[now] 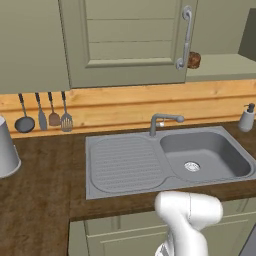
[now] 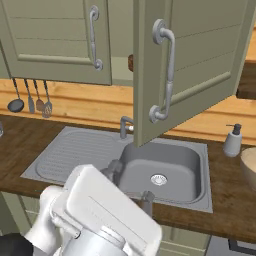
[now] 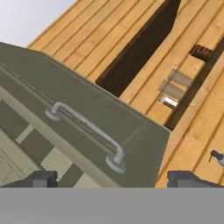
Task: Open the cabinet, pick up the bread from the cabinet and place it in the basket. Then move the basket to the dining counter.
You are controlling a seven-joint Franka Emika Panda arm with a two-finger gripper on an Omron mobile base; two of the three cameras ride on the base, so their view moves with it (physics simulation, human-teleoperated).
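- cabinet (image 2: 200, 60) door is swung open toward the robot; right base view shows it angled out over the sink (image 2: 165, 172), curved grey bar handle (image 2: 166, 70) facing camera
- neighbouring door (image 2: 55, 40) to its left is shut, own bar handle (image 2: 94, 37) near its right edge
- bread (image 1: 194, 60) sits on the cabinet shelf, dark brown lump just behind the handle in the left base view; in the right base view only a sliver (image 2: 131, 62) peeks out past the open door's edge
- gripper (image 3: 111, 179) jaws spread wide, nothing between them; fingertips (image 3: 39, 179) at the bottom of the hand view, apart from the door handle (image 3: 87, 131) (handle lies ahead of them, not touched)
- basket (image 2: 248, 167) on the worktop at the far right edge of the right base view, cut off by the frame, just beside the soap dispenser (image 2: 233, 140)
- tap (image 1: 162, 121) behind the sink, utensils (image 1: 45, 115) hanging on the wood backsplash to the left
- grey container (image 1: 6, 150) on the worktop at the left edge
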